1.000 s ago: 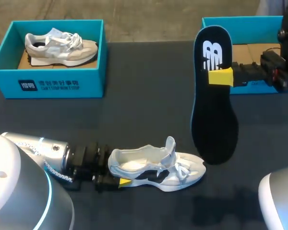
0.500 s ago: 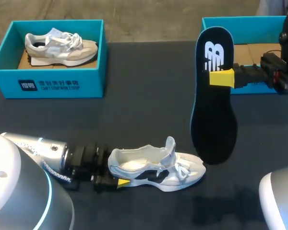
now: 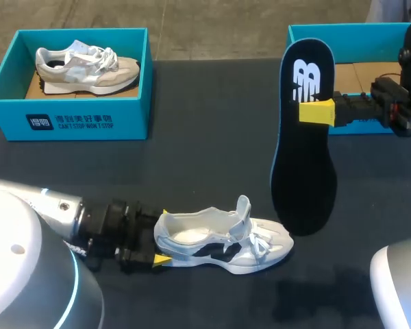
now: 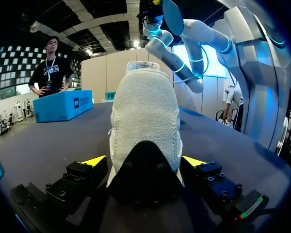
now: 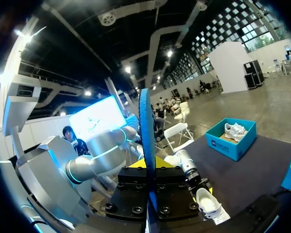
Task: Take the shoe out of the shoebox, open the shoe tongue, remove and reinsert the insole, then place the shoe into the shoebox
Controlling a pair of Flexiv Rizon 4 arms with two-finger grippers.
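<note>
L fingers [image 4: 94,160] clamped the heel of a white-and-black mesh sneaker [image 3: 222,240], which sat upright on the dark tabletop [image 3: 205,151]. Beyond it, R fingers [image 3: 315,111] pinched a long black foam insole w/ blue rim [image 3: 305,171], held on end. Furthest: a teal cardboard shoebox [image 3: 68,123] w/ a pale beige sneaker [image 3: 89,67] inside, and a second teal shoebox [image 3: 356,33] behind the R arm.

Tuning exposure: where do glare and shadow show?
Head view: glare on the left arm's silver link, shadow on the dark table before the white lace-up sneaker. Left wrist view: its heel evenly lit. Right wrist view: black blue-edged insole, no glare.
</note>
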